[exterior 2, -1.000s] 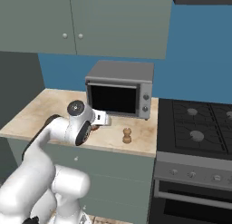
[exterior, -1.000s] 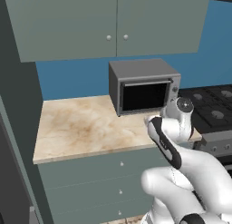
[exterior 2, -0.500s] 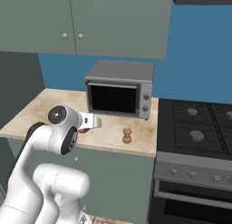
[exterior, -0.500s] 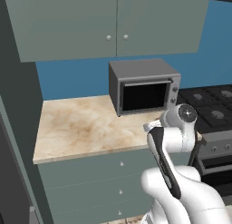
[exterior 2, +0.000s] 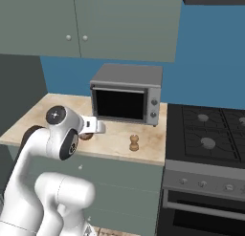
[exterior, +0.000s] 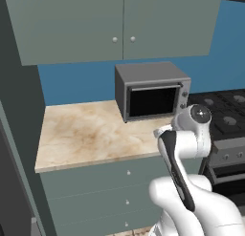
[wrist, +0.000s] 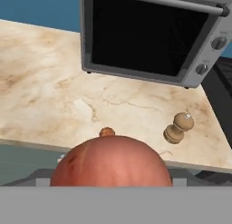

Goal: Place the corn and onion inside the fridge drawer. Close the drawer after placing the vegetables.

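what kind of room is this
A kitchen, rendered in simulation: a toaster oven sits on a marble-look counter, with a gas stove beside it, cabinets above, and an onion in front of the hand camera.

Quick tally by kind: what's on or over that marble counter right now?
Appliances: 1, grey toaster oven
Vegetables: 1, round reddish-orange onion, close before the hand camera
Grinders: 1, small tan knobbed wooden shaker
Total: 3
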### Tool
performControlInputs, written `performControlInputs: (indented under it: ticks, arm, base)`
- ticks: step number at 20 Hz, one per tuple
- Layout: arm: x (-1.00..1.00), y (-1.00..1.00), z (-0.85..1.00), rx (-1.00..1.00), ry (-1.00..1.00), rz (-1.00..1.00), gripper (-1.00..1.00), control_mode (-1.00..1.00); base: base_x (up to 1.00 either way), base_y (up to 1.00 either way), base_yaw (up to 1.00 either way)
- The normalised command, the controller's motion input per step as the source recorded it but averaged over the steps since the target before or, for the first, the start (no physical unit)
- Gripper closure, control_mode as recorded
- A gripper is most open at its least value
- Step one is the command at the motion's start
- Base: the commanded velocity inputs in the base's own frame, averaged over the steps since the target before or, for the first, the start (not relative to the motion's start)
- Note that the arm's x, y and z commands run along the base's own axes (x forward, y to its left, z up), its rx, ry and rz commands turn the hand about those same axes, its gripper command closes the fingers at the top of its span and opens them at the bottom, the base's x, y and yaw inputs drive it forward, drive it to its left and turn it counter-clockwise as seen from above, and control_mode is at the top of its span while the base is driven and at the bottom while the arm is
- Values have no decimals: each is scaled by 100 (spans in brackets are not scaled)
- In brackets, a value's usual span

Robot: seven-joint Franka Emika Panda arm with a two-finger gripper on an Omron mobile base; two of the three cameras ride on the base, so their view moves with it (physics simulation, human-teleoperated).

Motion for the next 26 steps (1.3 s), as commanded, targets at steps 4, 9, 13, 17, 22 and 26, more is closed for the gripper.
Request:
performControlInputs:
  ticks: [4, 9, 13, 17, 22, 26]
  arm:
    - [-25, -6, 1, 0, -3, 0, 100, 100]
    - [0, 0, 0, 0, 0, 0, 100, 100]
    - [0, 0, 0, 0, 0, 0, 100, 100]
    - [0, 0, 0, 0, 0, 0, 100, 100]
    - [0, 0, 0, 0, 0, 0, 100, 100]
    - [0, 0, 0, 0, 0, 0, 100, 100]
  base:
    - [-75, -4, 4]
    - [-100, -8, 13]
    - [-100, -11, 23]
    - [-100, 7, 32]
    - [-100, 66, 37]
    - [-86, 96, 37]
